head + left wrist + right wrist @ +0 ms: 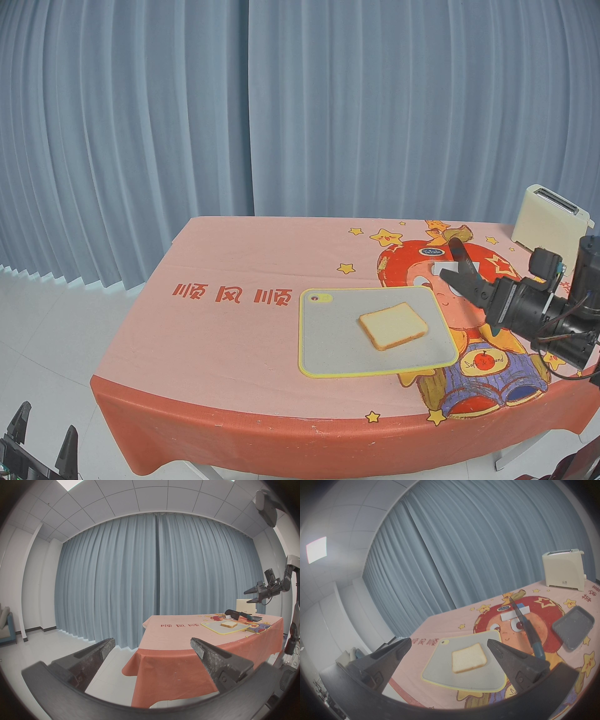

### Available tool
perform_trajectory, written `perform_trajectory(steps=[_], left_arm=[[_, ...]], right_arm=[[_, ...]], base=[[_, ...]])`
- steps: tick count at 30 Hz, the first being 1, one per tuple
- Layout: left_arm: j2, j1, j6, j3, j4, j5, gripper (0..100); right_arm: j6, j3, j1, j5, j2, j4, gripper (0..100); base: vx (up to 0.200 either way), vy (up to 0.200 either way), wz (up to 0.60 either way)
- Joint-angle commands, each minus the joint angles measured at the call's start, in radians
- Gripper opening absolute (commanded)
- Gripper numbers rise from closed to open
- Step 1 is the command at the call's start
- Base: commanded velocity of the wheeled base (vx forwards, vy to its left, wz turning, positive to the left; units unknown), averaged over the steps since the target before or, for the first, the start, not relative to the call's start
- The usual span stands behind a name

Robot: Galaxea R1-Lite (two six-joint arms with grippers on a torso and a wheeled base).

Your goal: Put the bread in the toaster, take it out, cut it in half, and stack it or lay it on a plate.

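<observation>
Right gripper (pixel 448 256): jaws spread wide, empty, hovering above desk (pixel 237 350) just right of cutting board (pixel 331 350). Left gripper (pixel 152 641): jaws spread, empty, low and well apart from desk. Bread (pixel 393 325): flat on board's right half, edges skewed to board's. Knife (pixel 525 623): on desk between board and grey tray (pixel 573 627), blade tip toward curtain. Toaster (pixel 550 228): upright at far right corner.

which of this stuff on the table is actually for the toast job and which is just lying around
For the job:
bread
toaster
knife
cutting board
grey tray, likely serving as the plate

Just lying about:
white card by the knife
patterned tablecloth
</observation>
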State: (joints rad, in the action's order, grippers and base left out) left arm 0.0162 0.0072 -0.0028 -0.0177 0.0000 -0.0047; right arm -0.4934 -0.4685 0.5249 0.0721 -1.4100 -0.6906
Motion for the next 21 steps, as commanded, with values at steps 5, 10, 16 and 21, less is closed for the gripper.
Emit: perform_trajectory(steps=[5,10,16,21], left_arm=[[-0.016,0.000,0.000,0.018,0.000,0.000,100],[-0.016,0.000,0.000,0.018,0.000,0.000,100],[-0.016,0.000,0.000,0.018,0.000,0.000,100],[-0.016,0.000,0.000,0.018,0.000,0.000,100]], right_arm=[[0.009,0.031,-0.028,-0.026,0.095,-0.004,100],[0.016,0.041,0.017,-0.025,0.098,-0.007,100],[0.059,0.036,0.010,-0.012,0.094,-0.009,100],[0.110,0.037,-0.008,0.002,0.100,-0.009,100]], base=[[0.000,0.000,0.00],[0.000,0.000,0.00],[0.000,0.000,0.00],[0.000,0.000,0.00]])
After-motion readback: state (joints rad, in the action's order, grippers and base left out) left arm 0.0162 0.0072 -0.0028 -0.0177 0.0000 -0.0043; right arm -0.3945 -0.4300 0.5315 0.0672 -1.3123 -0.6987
